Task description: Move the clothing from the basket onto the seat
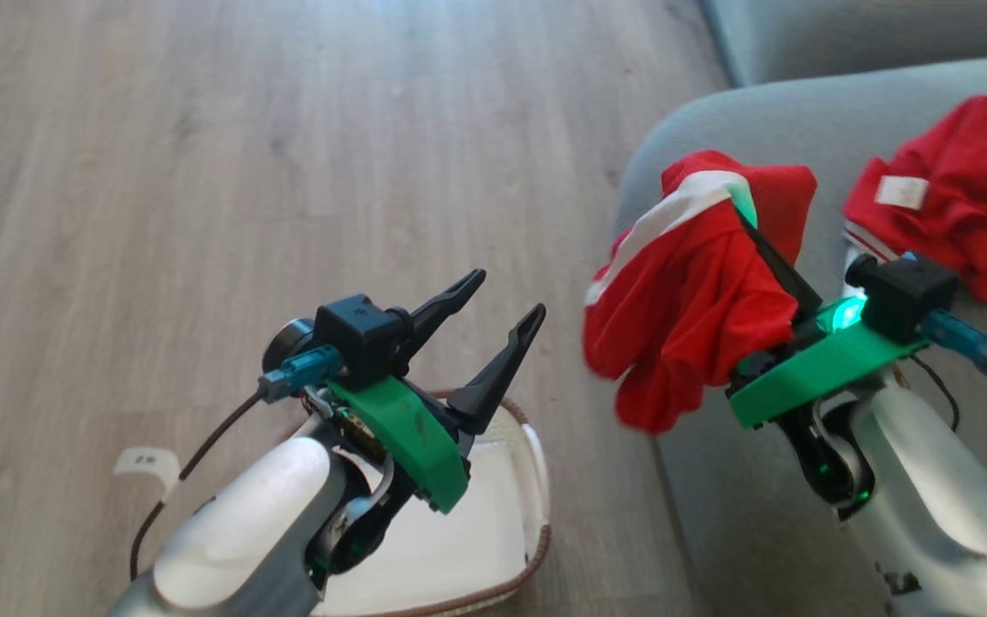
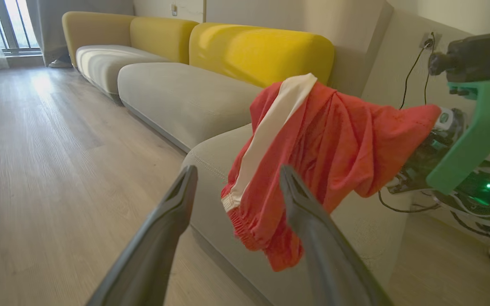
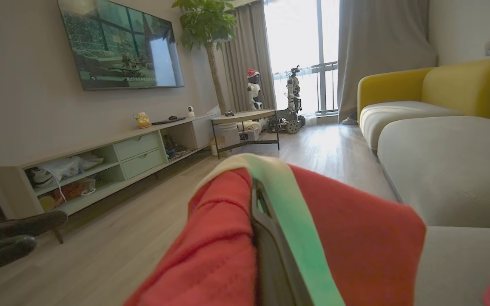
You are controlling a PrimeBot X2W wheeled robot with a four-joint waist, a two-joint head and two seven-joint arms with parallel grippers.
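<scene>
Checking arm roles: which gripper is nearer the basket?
Left. The left gripper hovers open above the basket; the right gripper is off to its right over the seat, shut on a red garment.

Home living room, seat (image 1: 742, 120) of a long yellow-backed sofa (image 2: 262, 51) at right, wall television (image 3: 119, 42) over low cabinet (image 3: 136, 146) left, curtained window (image 3: 296, 46) far.
</scene>
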